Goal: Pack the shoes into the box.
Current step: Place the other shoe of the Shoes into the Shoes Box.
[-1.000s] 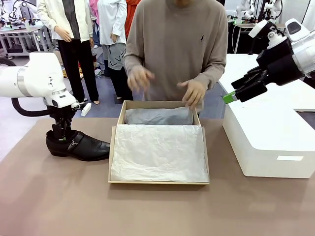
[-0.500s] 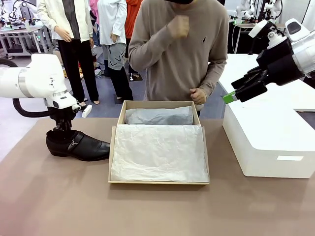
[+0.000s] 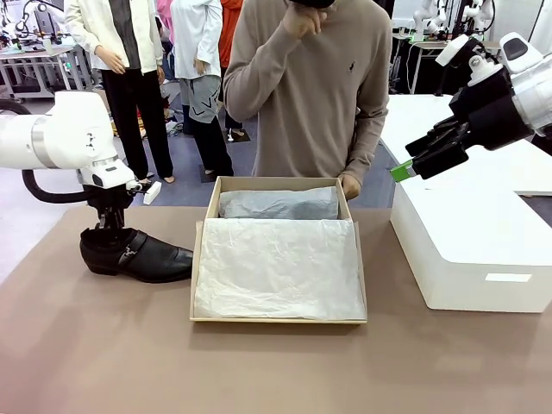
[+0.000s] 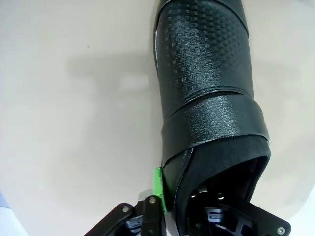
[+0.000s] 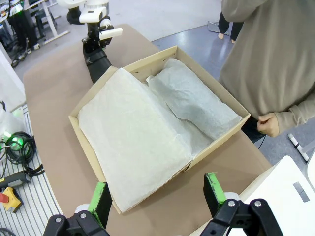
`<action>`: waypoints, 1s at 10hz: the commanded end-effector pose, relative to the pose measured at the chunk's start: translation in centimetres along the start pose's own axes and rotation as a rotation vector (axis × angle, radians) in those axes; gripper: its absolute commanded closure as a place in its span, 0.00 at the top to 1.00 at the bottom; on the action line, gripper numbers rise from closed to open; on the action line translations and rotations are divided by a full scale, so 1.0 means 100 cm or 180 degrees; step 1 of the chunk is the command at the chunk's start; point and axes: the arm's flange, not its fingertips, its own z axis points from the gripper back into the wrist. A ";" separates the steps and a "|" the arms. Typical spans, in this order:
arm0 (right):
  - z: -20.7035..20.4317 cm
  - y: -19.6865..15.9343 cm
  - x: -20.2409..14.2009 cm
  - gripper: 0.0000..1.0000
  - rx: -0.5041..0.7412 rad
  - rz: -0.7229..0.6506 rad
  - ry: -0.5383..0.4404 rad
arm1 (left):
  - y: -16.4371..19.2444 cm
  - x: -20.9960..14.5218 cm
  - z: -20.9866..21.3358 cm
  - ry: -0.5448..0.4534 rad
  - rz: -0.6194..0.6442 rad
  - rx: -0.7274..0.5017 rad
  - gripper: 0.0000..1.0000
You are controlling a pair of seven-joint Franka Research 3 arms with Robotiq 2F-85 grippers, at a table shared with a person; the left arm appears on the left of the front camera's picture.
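The shoe point(image 3: 138, 254), a single glossy black dress shoe with a strap and a small metal buckle on its side, stands sole down on the brown table point(image 3: 103, 354). It is just left of the box point(image 3: 197, 276), toe toward it; we cannot tell whether toe and cardboard touch.

The left gripper point(image 3: 109, 226) comes straight down onto the heel end. In the left wrist view we see one green pad point(image 4: 157, 187) pressed against the outside of the shoe's collar. The other finger sits inside the opening, so the collar wall is pinched between them.

The box lies open at the table's middle, lined with white tissue paper point(image 3: 276, 272). A grey paper-wrapped bundle point(image 3: 278, 203) lies along its far end; we cannot tell what it wraps.

The right gripper point(image 5: 156, 194) hangs in the air above the white block point(image 3: 470, 250), to the right of the box, with its fingers spread wide and nothing between them.

The person at the far side rests one hand point(image 3: 349, 185) at the box's far right corner.
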 end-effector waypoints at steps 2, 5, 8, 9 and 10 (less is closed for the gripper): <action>-0.001 -0.002 0.000 1.00 0.0044 0.0008 -0.0046 | -0.006 0.000 0.003 0.0050 -0.0010 0.0043 0.00; -0.001 -0.002 0.000 1.00 0.0044 0.0008 -0.0046 | -0.006 0.000 0.004 0.0093 -0.0013 0.0039 0.00; -0.001 -0.002 0.000 1.00 0.0044 0.0008 -0.0046 | 0.001 -0.018 0.041 0.0017 0.0189 0.0038 0.00; -0.001 -0.002 0.000 1.00 0.0044 0.0008 -0.0046 | 0.004 -0.024 0.059 0.0001 0.0283 0.0064 0.00; -0.001 -0.002 0.000 1.00 0.0044 0.0008 -0.0046 | 0.007 -0.030 0.075 0.0002 0.0458 0.0025 0.00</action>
